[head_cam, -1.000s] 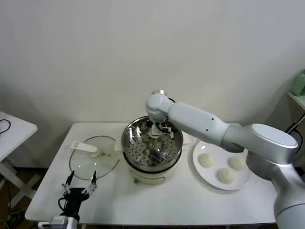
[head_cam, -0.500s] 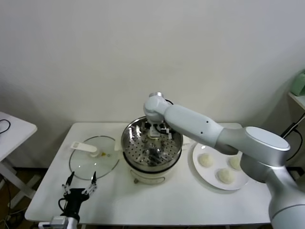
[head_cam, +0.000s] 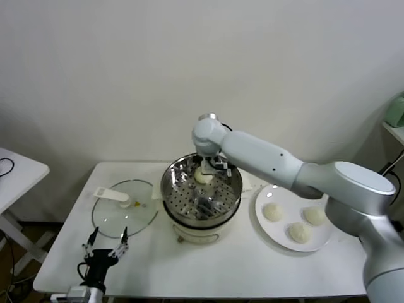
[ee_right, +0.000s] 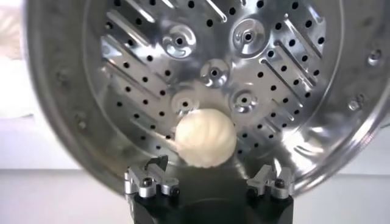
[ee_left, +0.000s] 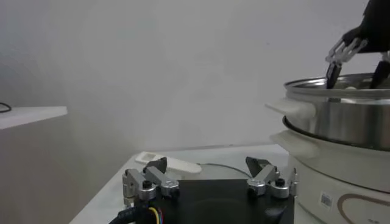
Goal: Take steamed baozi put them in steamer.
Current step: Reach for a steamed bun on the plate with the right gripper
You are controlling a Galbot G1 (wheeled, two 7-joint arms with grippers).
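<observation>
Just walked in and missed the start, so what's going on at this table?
The robot is moving buns from a plate into a steamer. Its right hand is over the far side of the steamer, open, with one bun lying on the perforated floor just below it. Three buns wait on the plate. The left hand sits idle and open at the table's near edge, by the glass lid.

Baozi now free of right claw.

I read this as a staged test room, not a real kitchen: my cooking gear sits on a plain white table against a bare white wall. A second white table with a loose black cable stands alongside.
</observation>
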